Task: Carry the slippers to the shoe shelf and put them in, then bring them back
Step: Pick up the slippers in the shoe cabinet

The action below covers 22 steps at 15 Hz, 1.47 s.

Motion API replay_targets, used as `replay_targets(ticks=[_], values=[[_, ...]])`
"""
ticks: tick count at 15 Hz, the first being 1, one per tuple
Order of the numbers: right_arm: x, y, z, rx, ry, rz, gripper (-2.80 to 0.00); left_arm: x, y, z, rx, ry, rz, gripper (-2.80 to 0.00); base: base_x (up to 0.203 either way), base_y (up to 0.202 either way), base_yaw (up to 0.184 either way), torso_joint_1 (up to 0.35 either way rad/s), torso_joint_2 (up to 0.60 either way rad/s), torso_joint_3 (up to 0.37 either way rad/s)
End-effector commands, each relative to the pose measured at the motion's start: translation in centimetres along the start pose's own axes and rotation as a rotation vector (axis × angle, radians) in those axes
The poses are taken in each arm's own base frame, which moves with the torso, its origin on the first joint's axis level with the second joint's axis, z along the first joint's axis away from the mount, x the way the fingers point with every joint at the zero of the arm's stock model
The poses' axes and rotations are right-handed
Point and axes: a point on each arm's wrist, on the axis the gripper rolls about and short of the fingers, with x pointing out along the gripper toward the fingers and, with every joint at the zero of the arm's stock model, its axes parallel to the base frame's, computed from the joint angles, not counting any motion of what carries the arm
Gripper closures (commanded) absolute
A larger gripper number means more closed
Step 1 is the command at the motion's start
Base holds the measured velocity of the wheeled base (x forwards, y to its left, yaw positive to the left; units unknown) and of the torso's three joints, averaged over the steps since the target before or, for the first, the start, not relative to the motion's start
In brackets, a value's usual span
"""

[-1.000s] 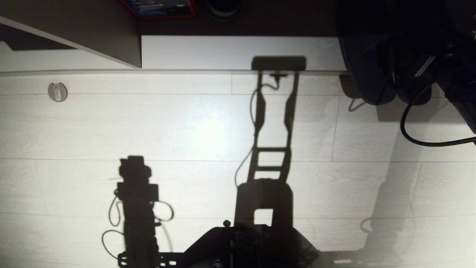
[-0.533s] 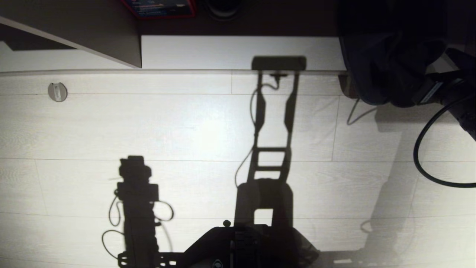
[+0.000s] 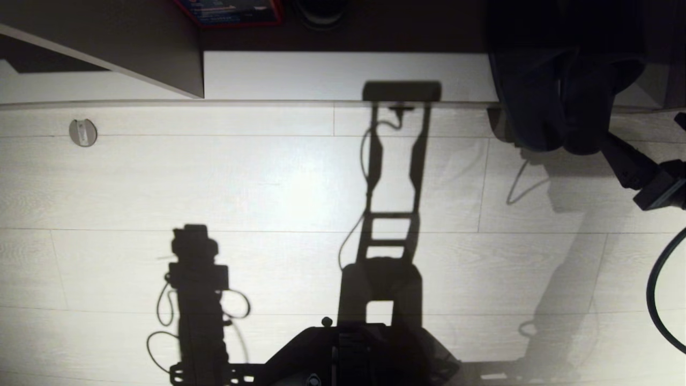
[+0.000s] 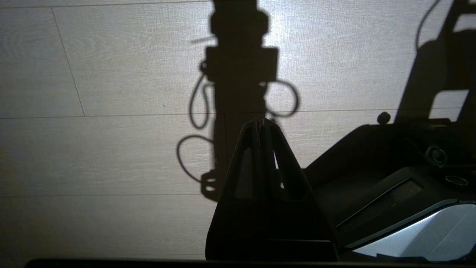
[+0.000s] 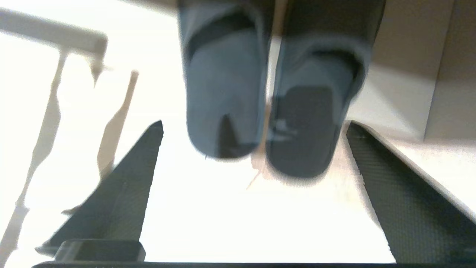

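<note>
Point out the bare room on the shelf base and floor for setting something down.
Free: the pale raised base board between the grey-brown vertical divider and the dark blue-grey slippers, and the pale plank floor in front. Crowded: the right end, where the slippers overhang the board's edge and the open right gripper faces their heels.

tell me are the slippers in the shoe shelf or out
Partly in: the slippers have toes inside the shoe shelf, heels hanging over its base board. The open right gripper holds nothing.
</note>
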Motion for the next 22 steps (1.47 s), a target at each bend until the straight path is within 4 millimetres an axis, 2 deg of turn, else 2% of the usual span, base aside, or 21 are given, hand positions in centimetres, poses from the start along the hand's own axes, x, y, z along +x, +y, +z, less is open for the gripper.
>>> replay_targets(ticks=[1,5,12,16,18,22], values=[[-1.6,0.0,0.3,0.0,-0.018,-0.002,0.0,0.0,0.0,0.0,0.0,0.0,0.0,0.0,0.0,0.0,0.0,0.0,0.0,0.0],[-5.2,0.3,-0.8,0.003,0.048,-0.007,0.0,0.0,0.0,0.0,0.0,0.0,0.0,0.0,0.0,0.0,0.0,0.0,0.0,0.0],[-9.8,0.4,-1.4,0.007,0.141,-0.05,0.0,0.0,0.0,0.0,0.0,0.0,0.0,0.0,0.0,0.0,0.0,0.0,0.0,0.0],[-13.2,0.5,-2.9,0.004,0.17,-0.069,0.0,0.0,0.0,0.0,0.0,0.0,0.0,0.0,0.0,0.0,0.0,0.0,0.0,0.0],[-13.7,0.6,-3.3,0.005,0.194,-0.067,0.0,0.0,0.0,0.0,0.0,0.0,0.0,0.0,0.0,0.0,0.0,0.0,0.0,0.0],[-17.5,0.9,-4.8,0.037,0.25,-0.06,0.0,0.0,0.0,0.0,0.0,0.0,0.0,0.0,0.0,0.0,0.0,0.0,0.0,0.0]])
